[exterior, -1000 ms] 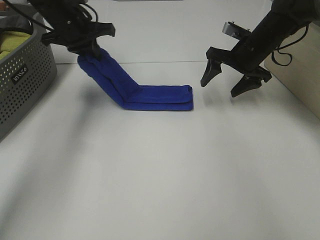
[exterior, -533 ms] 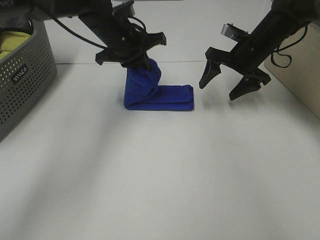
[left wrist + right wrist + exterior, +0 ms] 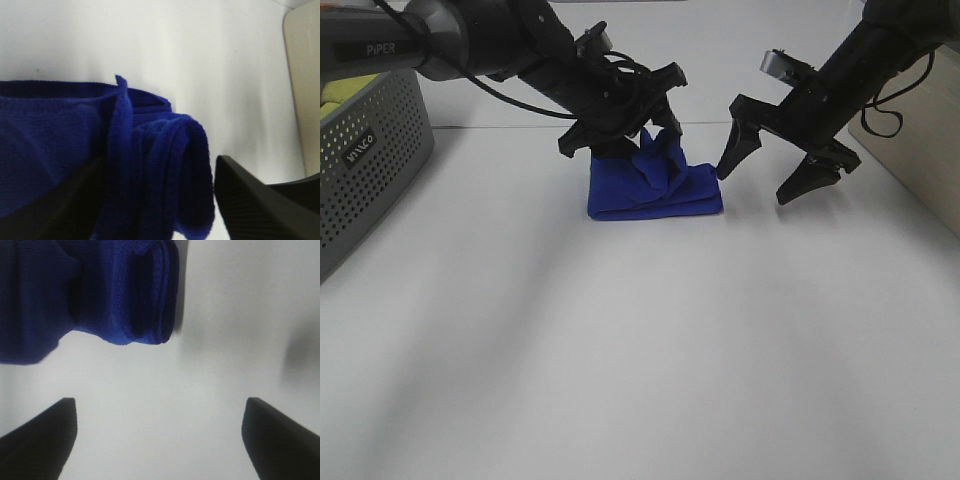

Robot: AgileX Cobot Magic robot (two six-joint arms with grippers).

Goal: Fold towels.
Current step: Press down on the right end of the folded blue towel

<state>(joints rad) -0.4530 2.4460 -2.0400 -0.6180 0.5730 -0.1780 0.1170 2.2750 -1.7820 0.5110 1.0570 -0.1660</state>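
Observation:
The royal-blue towel (image 3: 655,190) lies folded on the white table in the middle of the exterior view, its upper layer crumpled in a loose peak (image 3: 660,158). My left gripper (image 3: 620,140) reaches across and hovers right over that peak, jaws spread wide. In the left wrist view the towel's rolled folds (image 3: 165,150) fill the gap between the fingers (image 3: 260,200) of the left gripper (image 3: 160,210), and the cloth looks slack. My right gripper (image 3: 758,182) stands open just right of the towel, holding nothing. In the right wrist view the right gripper (image 3: 157,440) is short of the towel's end (image 3: 145,295).
A grey perforated basket (image 3: 365,170) stands at the far left, with a yellow-green cloth (image 3: 340,90) inside. A beige board (image 3: 920,160) lies at the right edge. Bare white table (image 3: 640,350) stretches toward the front.
My left gripper carried the towel's left end rightward over the folded part, then spread its jaws. The lifted layer now sits crumpled on top. The right gripper has stayed put.

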